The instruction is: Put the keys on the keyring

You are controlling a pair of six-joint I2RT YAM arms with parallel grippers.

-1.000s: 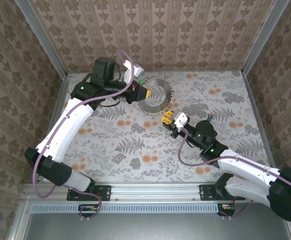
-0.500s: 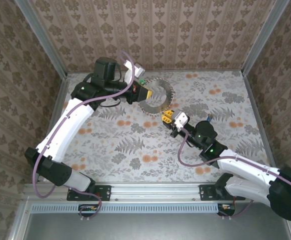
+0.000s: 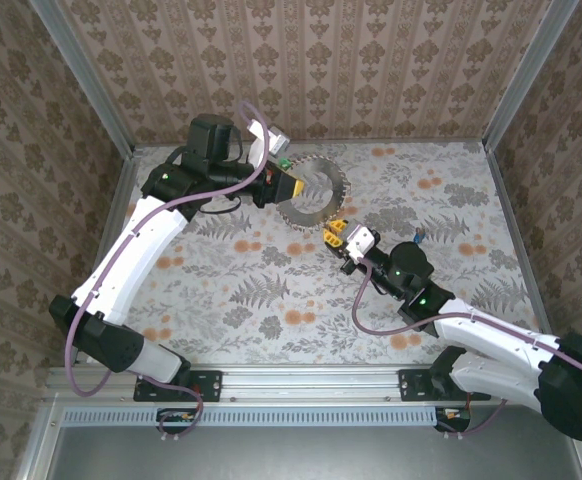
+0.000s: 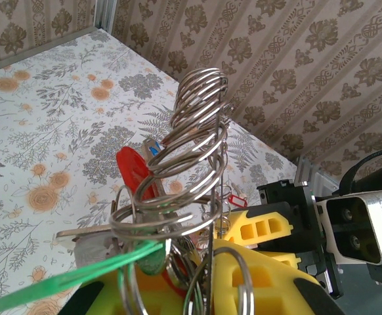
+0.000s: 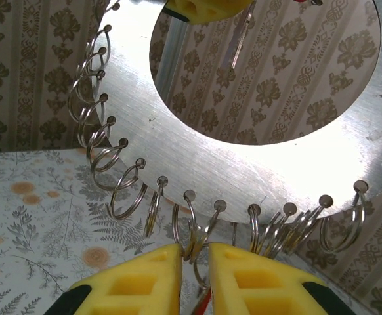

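Observation:
The keyring point(image 3: 316, 192) is a flat silvery ring plate with many small split rings along its edge, held up off the table. My left gripper point(image 3: 289, 185) is shut on its left rim. In the left wrist view the keyring point(image 4: 197, 131) stands edge-on between my yellow fingers point(image 4: 263, 275). Keys with a red tag point(image 4: 135, 174) and a green tag point(image 4: 66, 279) hang there. My right gripper point(image 3: 337, 234) sits at the ring's lower right edge. In the right wrist view it point(image 5: 194, 252) is part open at the small split rings point(image 5: 192, 239) under the keyring point(image 5: 243, 164), with a red tag point(image 5: 204, 303) showing below.
A blue-tagged key point(image 3: 416, 237) lies on the flowered table point(image 3: 271, 290) beside the right arm. Patterned walls close the back and sides. The right wrist's camera block point(image 4: 358, 236) shows close behind the ring in the left wrist view.
My right gripper has hardly moved, still close to the keyring's lower edge. The left arm and the keyring have stayed put.

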